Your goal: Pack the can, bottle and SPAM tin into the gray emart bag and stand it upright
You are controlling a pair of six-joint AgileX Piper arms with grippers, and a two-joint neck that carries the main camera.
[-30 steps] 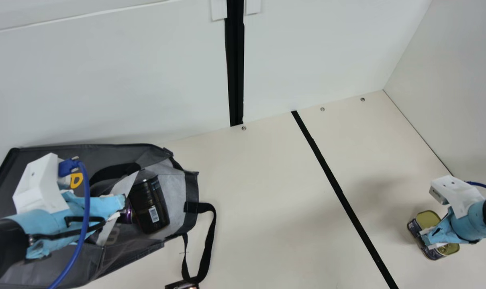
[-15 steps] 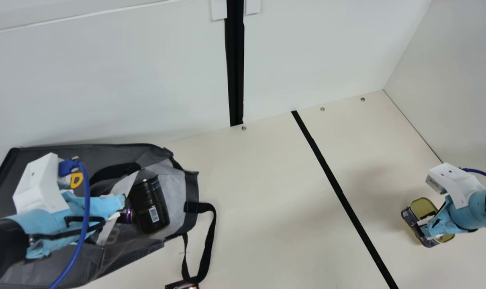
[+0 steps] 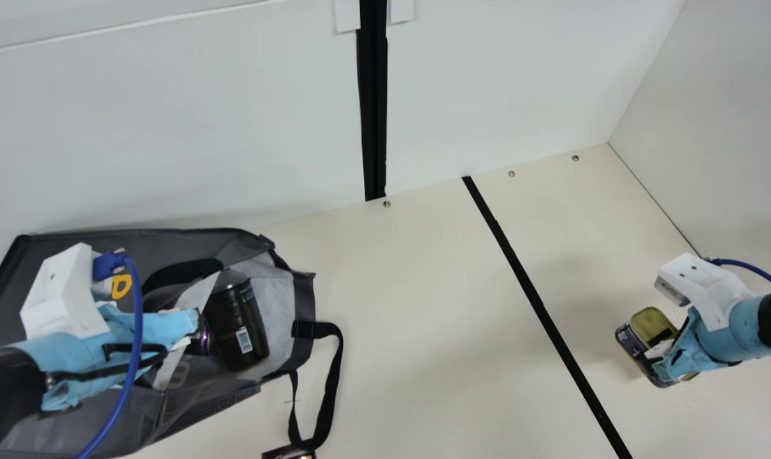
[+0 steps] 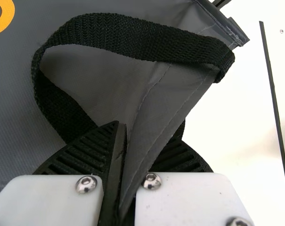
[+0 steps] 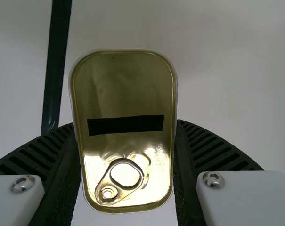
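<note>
Displaced leftward and farther off since the earlier frames: SPAM tin (image 3: 652, 324), clamped between the fingers of the right end effector (image 3: 657, 362), right of the black strip (image 3: 545, 315). Left end effector (image 3: 188, 326) pinches the gray emart bag (image 3: 142, 417); a dark container (image 3: 236, 328) lies in its mouth.

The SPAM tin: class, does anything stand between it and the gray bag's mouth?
Nothing visible stands between the tin and the bag's mouth: just a flat black line and, by the mouth, a strap loop. Inside, a dark container takes up room.
</note>
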